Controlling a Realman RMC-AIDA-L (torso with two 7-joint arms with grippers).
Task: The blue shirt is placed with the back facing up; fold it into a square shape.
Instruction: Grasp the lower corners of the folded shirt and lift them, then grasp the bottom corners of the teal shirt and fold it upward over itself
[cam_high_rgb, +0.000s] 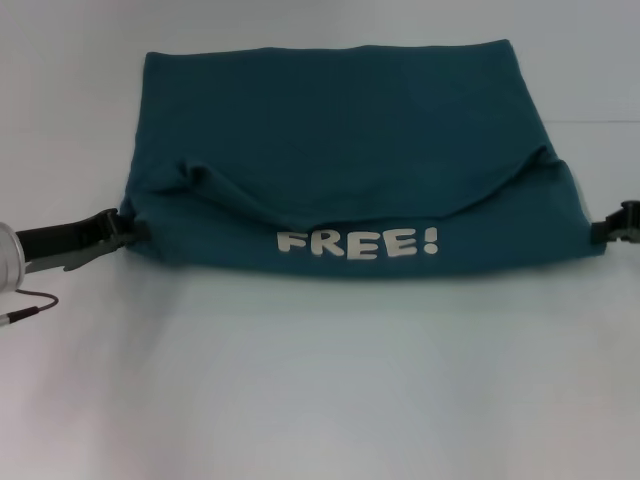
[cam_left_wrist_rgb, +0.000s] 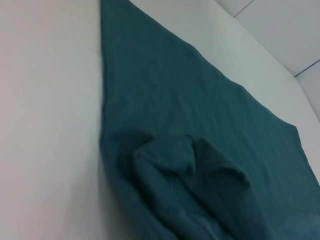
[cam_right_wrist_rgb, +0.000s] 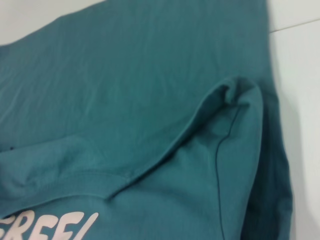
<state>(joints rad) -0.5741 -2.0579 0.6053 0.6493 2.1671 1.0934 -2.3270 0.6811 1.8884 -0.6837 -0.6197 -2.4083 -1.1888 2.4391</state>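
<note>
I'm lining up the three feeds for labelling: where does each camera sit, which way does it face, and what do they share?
Head view: on the robot's head, facing forward and down at the dark teal-blue fabric T-shirt on the white table; left gripper and right gripper at its near corners.
Left wrist view: on the left arm, along the shirt's edge; no robot parts show.
Right wrist view: on the right arm, over a folded flap; no robot parts.
Shared: head and right wrist views show the white "FREE!" lettering.

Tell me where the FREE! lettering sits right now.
In the head view the FREE! lettering sits on the near, folded-up band of the blue shirt, roughly centred between the left pincer and the right pincer at the shirt's side edges.
</note>
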